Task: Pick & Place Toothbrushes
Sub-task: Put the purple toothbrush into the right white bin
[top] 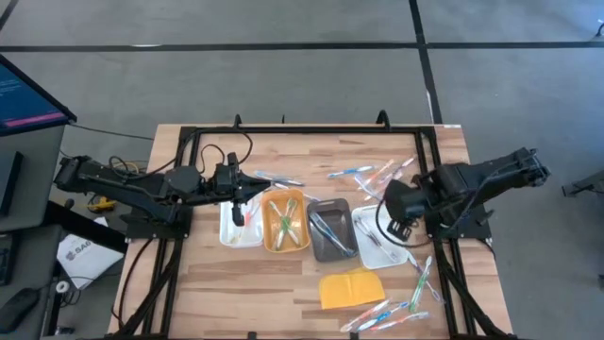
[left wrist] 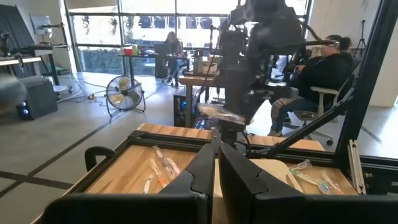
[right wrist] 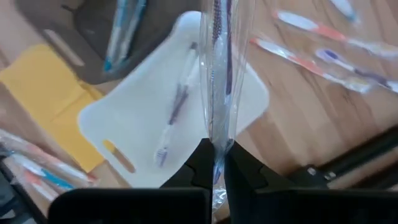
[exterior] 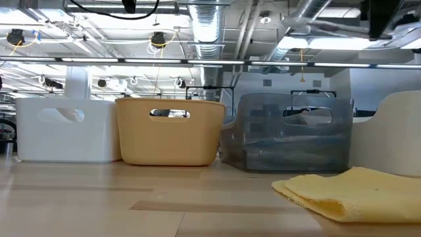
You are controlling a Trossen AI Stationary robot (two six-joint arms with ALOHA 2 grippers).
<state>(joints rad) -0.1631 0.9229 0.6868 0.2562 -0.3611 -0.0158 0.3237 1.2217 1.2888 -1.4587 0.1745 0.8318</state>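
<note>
My right gripper (right wrist: 214, 163) hangs over the right white tray (top: 370, 236) and is shut on a clear-wrapped toothbrush (right wrist: 217, 56) with a purple handle. One toothbrush (right wrist: 171, 115) lies flat in that tray. More toothbrushes lie on the table at the far side (top: 370, 174) and at the near right (top: 389, 310). Others rest in the orange tray (top: 286, 223) and the grey tray (top: 330, 229). My left gripper (left wrist: 216, 163) is shut on nothing, level above the left white tray (top: 241, 225). My right gripper pinches the wrapped toothbrush at one end (right wrist: 216, 134) between its two fingers. The fingers come from above, pointing steeply down and in line with the handle. The toothbrush hangs below them, clear of the white tray, and a bit of wrapper (right wrist: 215, 198) sticks back between the fingers.
A folded yellow pad (top: 351, 287) lies near the table's front, in front of the grey and right white trays. The black frame rails (top: 434, 161) run along the table's edges. Bare wood shows at the near left (top: 236, 293). People sit in the room beyond the table.
</note>
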